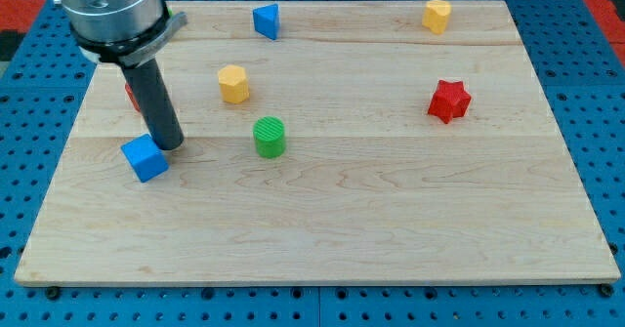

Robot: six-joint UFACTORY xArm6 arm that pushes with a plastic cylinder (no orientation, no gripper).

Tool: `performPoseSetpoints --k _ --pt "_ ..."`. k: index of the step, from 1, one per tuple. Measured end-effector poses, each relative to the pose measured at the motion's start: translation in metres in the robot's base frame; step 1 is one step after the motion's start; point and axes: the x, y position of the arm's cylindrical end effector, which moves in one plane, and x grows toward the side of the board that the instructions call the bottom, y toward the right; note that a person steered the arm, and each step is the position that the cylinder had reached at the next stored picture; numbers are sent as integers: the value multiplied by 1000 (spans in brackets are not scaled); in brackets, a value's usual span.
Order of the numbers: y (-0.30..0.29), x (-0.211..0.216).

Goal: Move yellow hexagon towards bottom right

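Since yellow hexagon (233, 83) looks small, rigid, light, judged to slide readily on smooth wooden board (391, 220); may spin if pushed off-centre. No grasp possible: rod end only, nothing to open, nothing held. Best contact judged upper-left face, pushing through centre. Hexagon sits upper-left of board centre, above green cylinder (270, 137), which lies near its path. My tip (168, 145) just beside blue cube (145, 158), at its upper-right edge; contact unclear. Hexagon apart from tip, up-right. Second yellow block (437, 16) near top right; shape uncertain.

A broad, smooth silver-grey metal arm housing (105, 10) fills the corner, a sliver of green showing at its edge. Below it runs a straight, matte dark-grey rod (156, 102), ending in my tip (171, 145).
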Motion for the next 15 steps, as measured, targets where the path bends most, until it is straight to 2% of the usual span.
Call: performPoseSetpoints --k 3,4,6,7,8,9,10,11,12,13,15 --pt "-27 31" --pt "34 19" --pt "34 -64" --pt "17 -81" --pt "31 -105" --pt "66 -75" --pt "82 -84" --pt "73 -112" --pt "138 -107" --pt "166 -62" --pt "182 -8"
